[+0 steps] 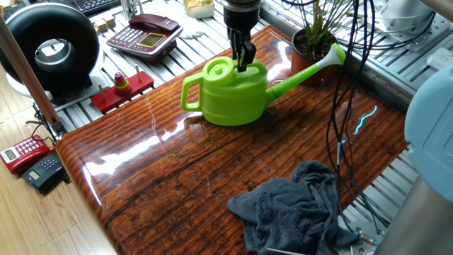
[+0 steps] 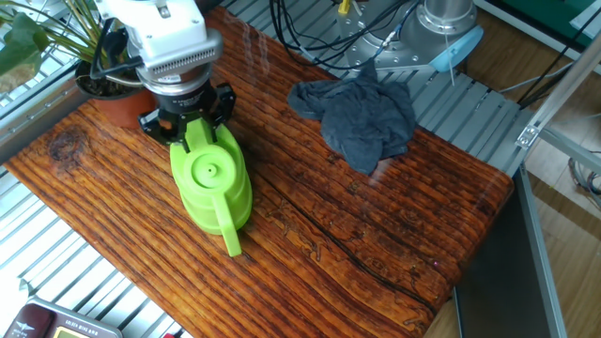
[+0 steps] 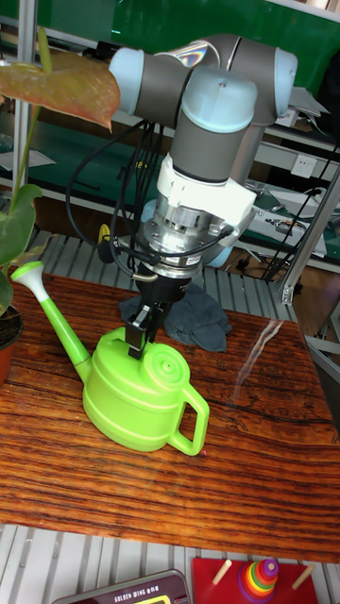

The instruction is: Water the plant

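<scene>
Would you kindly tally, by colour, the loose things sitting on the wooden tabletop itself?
Lime green: 1, the watering can.
Reddish-brown: 1, the plant in its terracotta pot.
Dark grey: 1, the crumpled cloth.
Total: 3.

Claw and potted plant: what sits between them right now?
Only the watering can's spout, running from under the claw toward the plant; otherwise bare tabletop. This shows best in the fixed view with the red telephone.
</scene>
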Controlling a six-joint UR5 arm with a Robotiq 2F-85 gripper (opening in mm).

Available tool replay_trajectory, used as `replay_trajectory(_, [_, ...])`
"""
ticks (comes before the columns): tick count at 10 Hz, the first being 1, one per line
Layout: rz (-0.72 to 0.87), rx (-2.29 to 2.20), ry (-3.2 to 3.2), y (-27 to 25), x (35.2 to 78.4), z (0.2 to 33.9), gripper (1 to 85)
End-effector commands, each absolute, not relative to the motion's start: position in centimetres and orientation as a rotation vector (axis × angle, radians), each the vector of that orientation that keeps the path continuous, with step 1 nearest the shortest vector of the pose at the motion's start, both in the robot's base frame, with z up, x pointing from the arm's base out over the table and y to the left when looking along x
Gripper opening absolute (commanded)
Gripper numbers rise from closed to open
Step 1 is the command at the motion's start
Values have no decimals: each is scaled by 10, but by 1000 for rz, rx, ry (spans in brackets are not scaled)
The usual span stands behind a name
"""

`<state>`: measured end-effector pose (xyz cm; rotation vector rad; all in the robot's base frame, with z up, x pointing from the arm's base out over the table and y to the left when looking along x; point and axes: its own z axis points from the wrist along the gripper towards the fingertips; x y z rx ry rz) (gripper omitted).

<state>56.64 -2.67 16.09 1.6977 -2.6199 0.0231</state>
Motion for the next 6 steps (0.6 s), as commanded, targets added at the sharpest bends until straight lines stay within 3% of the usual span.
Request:
replay_trajectory(1, [-4, 1697, -2637, -22, 567, 161, 390])
replay_trajectory(6, [5, 1676, -2654, -23, 568, 160, 217])
